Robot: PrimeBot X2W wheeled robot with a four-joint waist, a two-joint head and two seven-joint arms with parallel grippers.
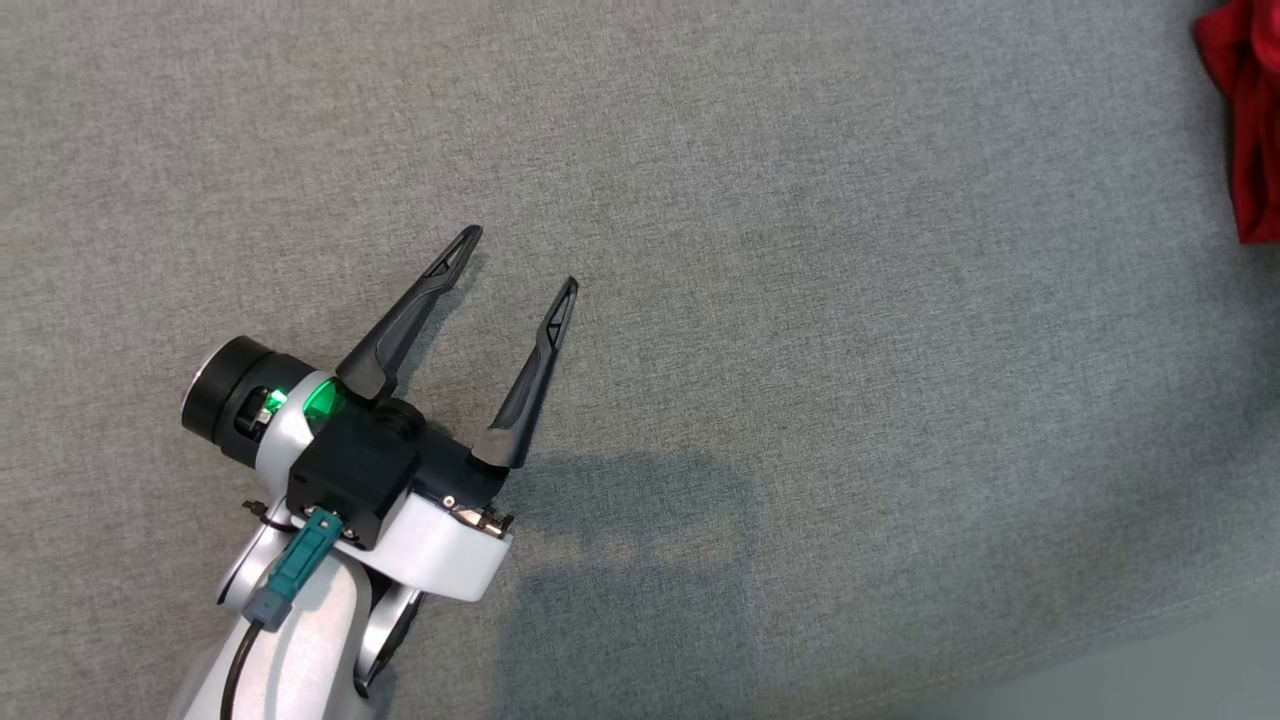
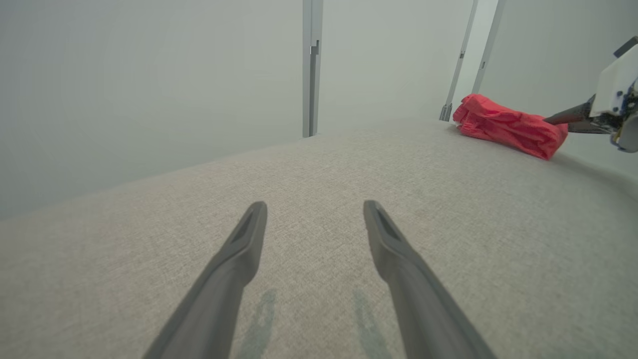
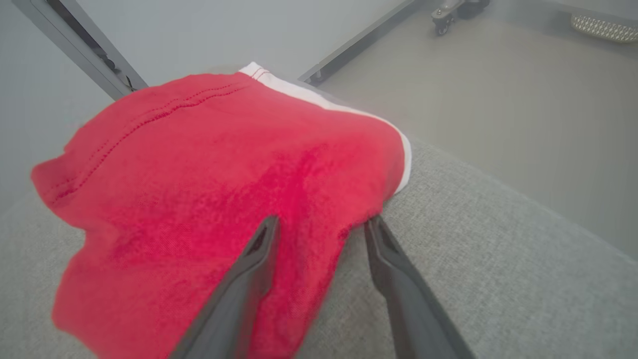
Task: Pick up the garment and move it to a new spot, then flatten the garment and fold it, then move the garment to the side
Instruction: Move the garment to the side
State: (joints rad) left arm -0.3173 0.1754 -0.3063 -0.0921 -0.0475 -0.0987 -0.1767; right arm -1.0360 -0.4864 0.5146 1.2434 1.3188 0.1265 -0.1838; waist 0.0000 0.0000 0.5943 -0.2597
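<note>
The garment (image 1: 1245,120) is red cloth with a white trim, folded into a bundle at the far right edge of the grey fabric surface (image 1: 800,300). In the right wrist view the garment (image 3: 224,164) lies just ahead of my right gripper (image 3: 321,224), whose jaws stand apart, with the cloth's near edge reaching in between them. From the left wrist view the garment (image 2: 508,125) lies far off to the right, with a dark finger of the right gripper (image 2: 563,119) at its end. My left gripper (image 1: 520,262) hovers open over bare fabric at the lower left, nothing between its fingers (image 2: 249,239).
The grey surface ends in an edge (image 1: 1150,640) at the lower right. Metal frame posts (image 2: 311,65) rise behind it. Beyond the garment lies open floor with a caster wheel (image 3: 443,15) and a pale woven basket (image 3: 603,25).
</note>
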